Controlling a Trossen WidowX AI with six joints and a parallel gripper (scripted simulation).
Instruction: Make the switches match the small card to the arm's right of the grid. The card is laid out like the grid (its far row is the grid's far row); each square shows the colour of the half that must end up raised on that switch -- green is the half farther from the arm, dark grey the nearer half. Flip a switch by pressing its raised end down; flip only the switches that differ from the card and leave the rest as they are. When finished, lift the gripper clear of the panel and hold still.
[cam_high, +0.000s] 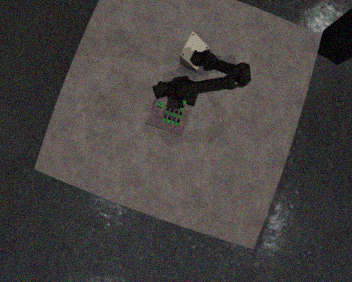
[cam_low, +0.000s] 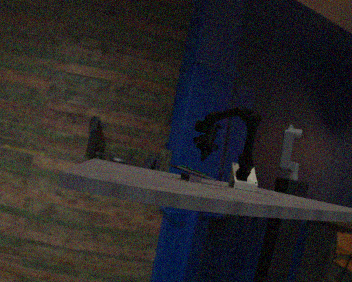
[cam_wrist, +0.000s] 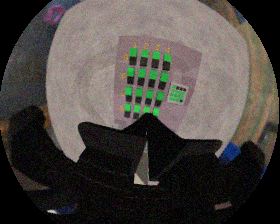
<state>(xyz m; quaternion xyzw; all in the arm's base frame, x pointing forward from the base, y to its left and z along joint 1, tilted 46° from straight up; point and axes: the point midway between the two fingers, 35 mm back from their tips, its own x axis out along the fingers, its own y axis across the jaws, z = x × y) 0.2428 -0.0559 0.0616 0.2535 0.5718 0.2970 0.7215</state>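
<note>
The pinkish panel (cam_high: 155, 120) (cam_wrist: 187, 65) bears four rows and four columns of switches, each with a green far half and a dark near half. Which halves are raised is too small to tell surely. Part of the near row, marked D, is hidden by the fingertips in the wrist view. The small card (cam_wrist: 177, 93) lies right of the grid. Its far row shows dark squares toward the right, and a dark square shows at its near right corner; most others look green. My gripper (cam_low: 204, 157) (cam_wrist: 147, 115) is shut and empty, above the panel with a gap below it.
The arm's pale base plate (cam_high: 194, 46) (cam_low: 244, 185) stands on the table (cam_high: 125, 165) (cam_low: 140, 189), on the near side of the panel. A grey arm-like shape (cam_low: 288, 152) stands behind. A dark upright object (cam_low: 95, 137) shows beyond the table's far end.
</note>
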